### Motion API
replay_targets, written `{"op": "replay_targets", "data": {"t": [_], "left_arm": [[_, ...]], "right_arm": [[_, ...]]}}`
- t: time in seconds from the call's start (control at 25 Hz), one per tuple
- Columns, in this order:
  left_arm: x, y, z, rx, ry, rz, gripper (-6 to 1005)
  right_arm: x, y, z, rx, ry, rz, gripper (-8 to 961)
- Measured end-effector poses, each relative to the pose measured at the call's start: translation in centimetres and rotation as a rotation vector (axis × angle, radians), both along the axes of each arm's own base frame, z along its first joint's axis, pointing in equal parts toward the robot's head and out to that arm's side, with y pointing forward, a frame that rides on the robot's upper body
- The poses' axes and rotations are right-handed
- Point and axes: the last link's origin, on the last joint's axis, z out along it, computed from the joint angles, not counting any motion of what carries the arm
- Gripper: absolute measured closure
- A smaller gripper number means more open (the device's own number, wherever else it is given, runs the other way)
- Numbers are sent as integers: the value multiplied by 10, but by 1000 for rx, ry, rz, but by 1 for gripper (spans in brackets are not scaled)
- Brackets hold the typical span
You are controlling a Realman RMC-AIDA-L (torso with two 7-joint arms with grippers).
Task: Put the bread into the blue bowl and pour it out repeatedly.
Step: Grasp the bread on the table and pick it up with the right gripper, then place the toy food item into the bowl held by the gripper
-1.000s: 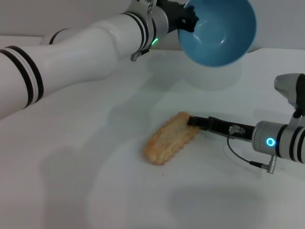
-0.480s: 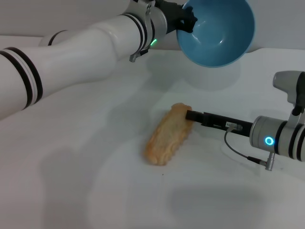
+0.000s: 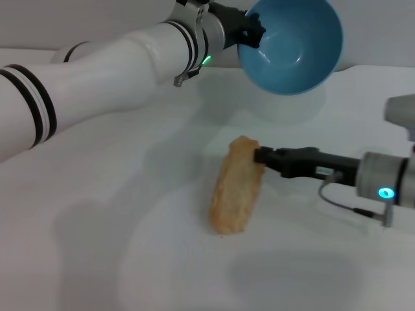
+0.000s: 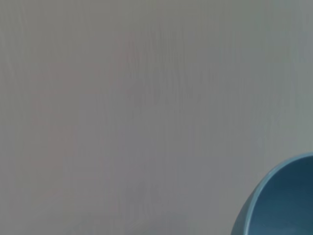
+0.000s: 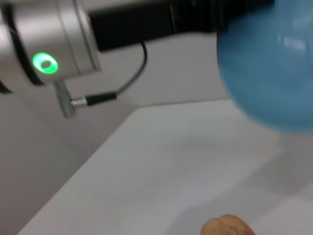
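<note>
- The bread [image 3: 236, 186] is being lifted off the white table [image 3: 117, 214], below and in front of the raised blue bowl [image 3: 292, 44]; the right wrist view catches only the loaf's tip [image 5: 226, 227].
- Since a second ago the loaf has swung nearer upright in the head view.
- The right gripper [image 3: 259, 155] touches its far end; whether its fingers are together I cannot tell.
- The left gripper [image 3: 249, 30] is clamped on the bowl's rim, holding it tilted and empty.

Left gripper [image 3: 249, 30] is raised high across the body, jaws clamped; right gripper [image 3: 259, 155] reaches in low.
</note>
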Motion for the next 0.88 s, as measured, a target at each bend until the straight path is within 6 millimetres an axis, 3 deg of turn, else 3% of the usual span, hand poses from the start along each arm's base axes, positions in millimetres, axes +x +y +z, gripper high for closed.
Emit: {"op": "replay_targets", "data": {"t": [0.32, 0.88], "left_arm": [[-7, -1, -3, -44, 32, 27, 1000], [-6, -15, -23, -246, 109, 83, 1001]], "right_arm": [[-1, 2, 61, 38, 10, 216, 859], [-16, 15, 171, 274, -35, 311, 890]]}}
